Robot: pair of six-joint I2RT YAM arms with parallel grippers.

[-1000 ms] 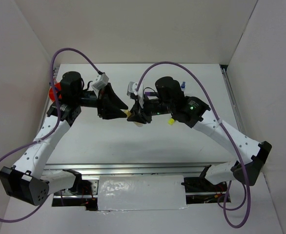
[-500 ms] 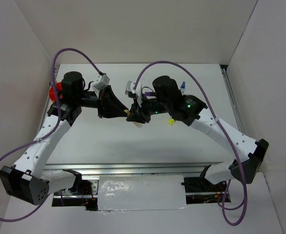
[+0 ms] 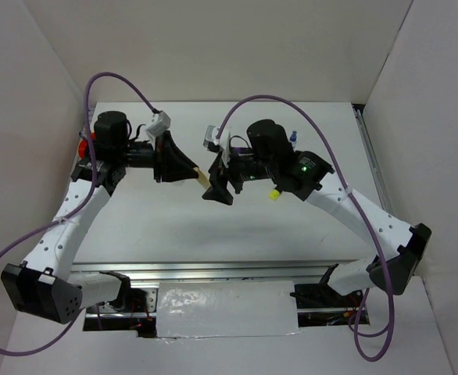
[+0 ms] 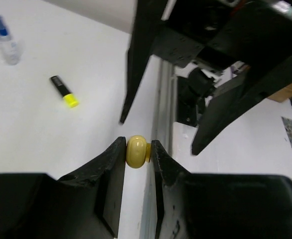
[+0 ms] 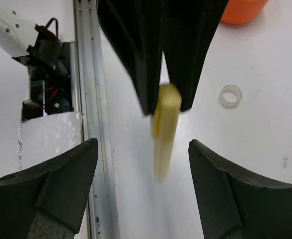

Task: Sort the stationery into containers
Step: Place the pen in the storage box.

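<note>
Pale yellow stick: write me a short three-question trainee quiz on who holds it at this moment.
1. True or false: the left claw is shut on the pale yellow stick.
2. The right claw is: A) open, B) shut on the stick, C) out of view.
3. Fill in: the cup at the top of the right wrist view is ___ in colour.

Key: 1 true; 2 A; 3 orange.

White walls (image 3: 213, 47) box in a white table (image 3: 174, 226) — soft, even light.
</note>
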